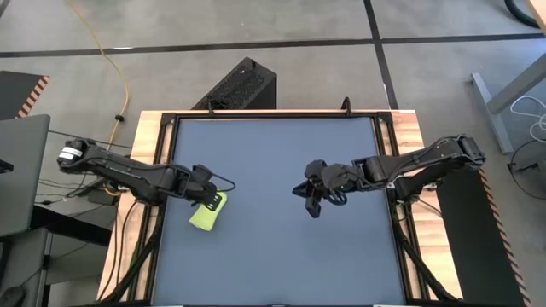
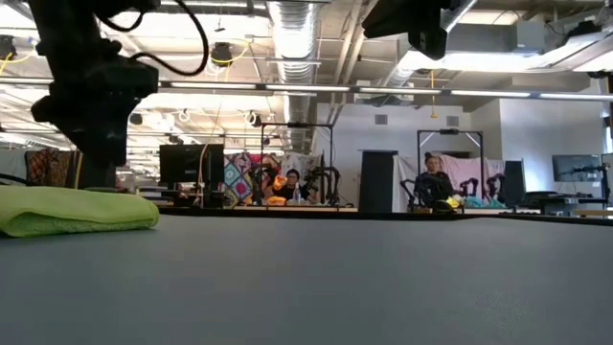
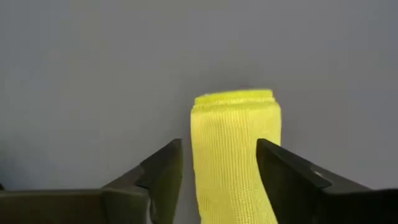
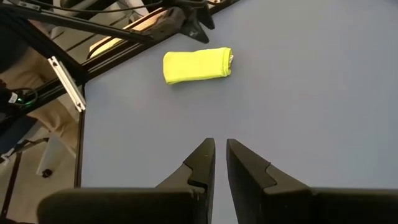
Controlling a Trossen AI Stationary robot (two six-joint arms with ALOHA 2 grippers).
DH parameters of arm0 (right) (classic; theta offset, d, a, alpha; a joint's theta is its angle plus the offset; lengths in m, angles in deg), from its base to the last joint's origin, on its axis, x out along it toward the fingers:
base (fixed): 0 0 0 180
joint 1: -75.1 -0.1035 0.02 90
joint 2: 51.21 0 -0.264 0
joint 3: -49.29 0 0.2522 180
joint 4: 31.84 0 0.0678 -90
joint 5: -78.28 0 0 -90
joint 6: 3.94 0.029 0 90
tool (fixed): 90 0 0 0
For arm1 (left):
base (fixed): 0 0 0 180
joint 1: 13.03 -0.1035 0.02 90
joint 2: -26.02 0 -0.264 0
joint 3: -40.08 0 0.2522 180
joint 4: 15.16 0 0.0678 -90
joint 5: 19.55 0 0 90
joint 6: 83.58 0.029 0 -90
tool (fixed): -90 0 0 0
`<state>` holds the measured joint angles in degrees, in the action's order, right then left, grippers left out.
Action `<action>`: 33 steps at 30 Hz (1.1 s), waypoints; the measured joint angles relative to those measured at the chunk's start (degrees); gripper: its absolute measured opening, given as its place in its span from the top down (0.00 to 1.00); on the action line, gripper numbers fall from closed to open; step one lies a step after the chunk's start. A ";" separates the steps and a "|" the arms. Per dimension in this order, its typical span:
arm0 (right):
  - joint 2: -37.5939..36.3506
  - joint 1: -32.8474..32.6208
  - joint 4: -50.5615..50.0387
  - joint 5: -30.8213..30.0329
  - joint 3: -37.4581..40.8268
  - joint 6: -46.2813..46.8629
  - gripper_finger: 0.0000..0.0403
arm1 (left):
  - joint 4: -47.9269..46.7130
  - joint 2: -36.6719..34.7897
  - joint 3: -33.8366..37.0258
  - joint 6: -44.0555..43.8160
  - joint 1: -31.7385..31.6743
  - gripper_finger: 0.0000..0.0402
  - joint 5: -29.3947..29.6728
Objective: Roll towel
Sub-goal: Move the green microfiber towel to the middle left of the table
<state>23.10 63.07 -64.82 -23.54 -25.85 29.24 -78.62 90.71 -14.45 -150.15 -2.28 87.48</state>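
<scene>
Because my left gripper [image 3: 219,180] stands part open above the towel [image 3: 235,149], any sideways drag on lowering could snag the cloth and loosen the roll. I see the towel rolled, lying near the table's [image 1: 281,256] left edge, below those fingers. My right gripper [image 1: 312,201] waits mid-table, fingers nearly together, empty.

between left jaws: nothing, towel [image 3: 235,155] below them
ahead of right jaws: bare table [image 4: 298,93], nothing blocked
</scene>
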 joint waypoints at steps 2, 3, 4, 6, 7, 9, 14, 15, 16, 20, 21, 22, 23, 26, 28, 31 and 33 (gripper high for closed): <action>0.00 -0.01 0.00 0.00 0.00 -0.01 0.83 | 1.56 0.17 1.06 1.25 -1.18 0.48 -2.57; 0.00 -0.02 -0.01 0.00 0.00 -0.01 0.83 | 3.12 0.54 1.65 1.86 -1.74 0.46 -4.06; 0.00 -0.02 -0.03 0.00 0.00 -0.01 0.83 | 4.95 0.85 2.27 2.65 -2.26 0.43 -6.03; 0.00 0.01 -0.04 0.00 0.00 -0.05 0.83 | 6.90 1.15 3.01 4.63 -3.12 0.39 -8.58; 0.00 0.02 -0.04 0.00 0.00 -0.17 0.83 | 7.28 1.32 3.17 5.09 -3.28 0.37 -8.86; 0.00 0.00 -0.25 0.00 0.00 -0.25 0.83 | 7.07 1.62 3.45 5.39 -3.65 0.33 -8.40; 0.00 0.00 -0.46 0.00 0.00 -0.21 0.83 | 4.57 2.41 3.51 5.85 -4.17 0.29 -6.31; 0.00 0.00 -0.49 0.00 0.00 -0.22 0.83 | 5.22 3.02 3.51 6.32 -4.16 0.29 -6.90; 0.00 0.00 -0.46 0.00 0.00 -0.23 0.83 | 6.49 3.79 3.51 7.13 -4.15 0.29 -7.64; 0.00 0.00 -0.49 0.00 0.00 -0.48 0.83 | 10.60 7.61 3.51 9.45 -4.22 0.29 -8.84; 0.00 0.00 -0.51 0.00 0.00 -0.49 0.83 | 10.93 8.86 3.51 9.76 -4.47 0.29 -8.82; 0.00 0.00 -0.55 0.00 0.00 -0.51 0.83 | 10.90 10.14 3.51 9.87 -4.76 0.29 -8.82; 0.00 0.00 -0.57 0.00 0.00 -0.54 0.83 | 10.63 11.49 3.51 9.90 -5.02 0.29 -8.84; 0.00 0.00 -0.68 0.00 0.00 -0.62 0.83 | 10.85 15.69 3.51 10.28 -5.14 0.29 -8.96; 0.01 0.00 -0.71 0.00 0.00 -0.62 0.83 | 11.08 18.16 3.21 10.44 -5.12 0.29 -9.09; 0.00 0.00 -1.32 0.00 0.00 -0.62 0.83 | 11.72 20.14 2.94 11.92 -5.12 0.30 -10.05; 0.02 0.00 -1.68 0.00 0.00 -0.62 0.83 | 11.89 20.15 3.01 12.12 -5.14 0.34 -10.83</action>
<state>23.12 63.07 -66.50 -23.54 -25.85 28.61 -66.73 110.86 -11.44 -138.03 -7.42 76.65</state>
